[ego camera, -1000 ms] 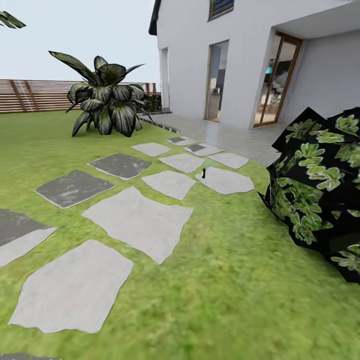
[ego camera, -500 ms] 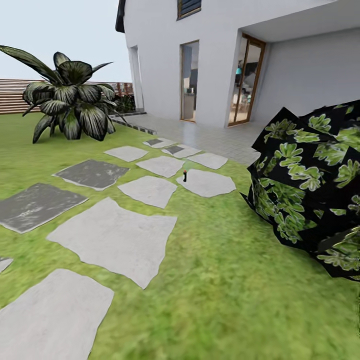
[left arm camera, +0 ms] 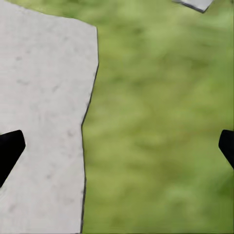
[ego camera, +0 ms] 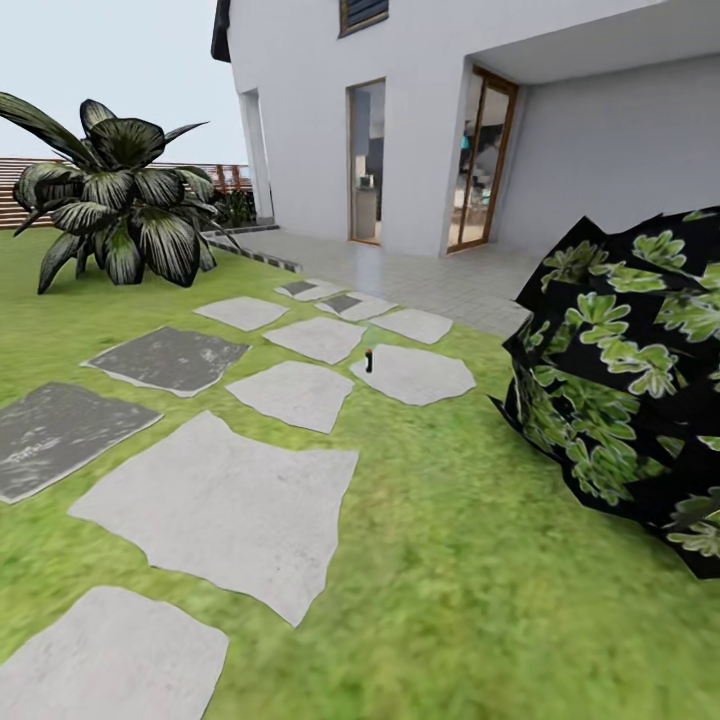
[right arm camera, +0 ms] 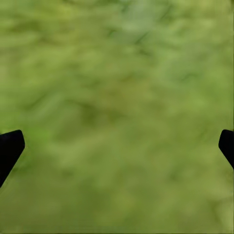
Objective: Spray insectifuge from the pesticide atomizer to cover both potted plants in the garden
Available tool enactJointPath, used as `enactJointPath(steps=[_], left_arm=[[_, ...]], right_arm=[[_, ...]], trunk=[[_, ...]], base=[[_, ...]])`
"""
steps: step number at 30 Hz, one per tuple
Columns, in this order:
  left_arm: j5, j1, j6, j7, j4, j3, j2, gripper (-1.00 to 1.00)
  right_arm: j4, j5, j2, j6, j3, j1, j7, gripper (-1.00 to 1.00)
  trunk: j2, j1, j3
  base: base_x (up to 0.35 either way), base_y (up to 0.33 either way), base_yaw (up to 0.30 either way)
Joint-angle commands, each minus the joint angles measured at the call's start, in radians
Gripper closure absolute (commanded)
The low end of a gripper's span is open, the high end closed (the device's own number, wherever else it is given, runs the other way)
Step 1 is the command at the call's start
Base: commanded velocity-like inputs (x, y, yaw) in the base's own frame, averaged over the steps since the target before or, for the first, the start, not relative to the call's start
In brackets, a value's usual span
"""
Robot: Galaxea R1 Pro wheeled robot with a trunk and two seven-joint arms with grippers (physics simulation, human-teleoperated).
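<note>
Pale and dark stepping slabs [ego camera: 215, 500] cross the green lawn [ego camera: 480, 600]; a small pesticide atomizer [ego camera: 369, 360] stands upright at one slab's edge.

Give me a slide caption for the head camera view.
Small dark spray bottle standing on pale stepping slab in green lawn, white house behind.

No readable text, label, brand, number or sign stands on anything in these views.
</note>
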Motion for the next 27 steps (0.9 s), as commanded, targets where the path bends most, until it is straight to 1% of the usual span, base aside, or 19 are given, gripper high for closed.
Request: enactJointPath(steps=[1, 18, 23, 27], left_arm=[[0.000, -0.001, -0.003, -0.001, 0.001, 0.000, 0.000, -1.00], [0.000, -0.001, -0.003, -0.001, 0.000, 0.000, 0.000, -1.00], [0.000, -0.001, -0.004, 0.000, 0.000, 0.000, 0.000, -1.00], [0.000, -0.001, -0.005, 0.000, 0.000, 0.000, 0.000, -1.00]], right_arm=[[0.000, -0.001, 0.000, -0.003, 0.000, 0.000, -0.002, -1.00], [0.000, -0.001, 0.000, -0.003, 0.000, 0.000, -0.002, -1.00], [0.000, -0.001, 0.000, -0.003, 0.000, -0.001, -0.002, -1.00], [0.000, -0.001, 0.000, -0.003, 0.000, 0.000, -0.002, -1.00]], trunk=[[0.000, 0.000, -0.001], [0.000, 0.000, -0.001], [0.000, 0.000, -0.001], [0.000, 0.000, -0.001]], base=[[0.300, 0.215, -0.001], [0.300, 0.204, 0.000], [0.314, 0.141, 0.000], [0.336, 0.051, 0.000]])
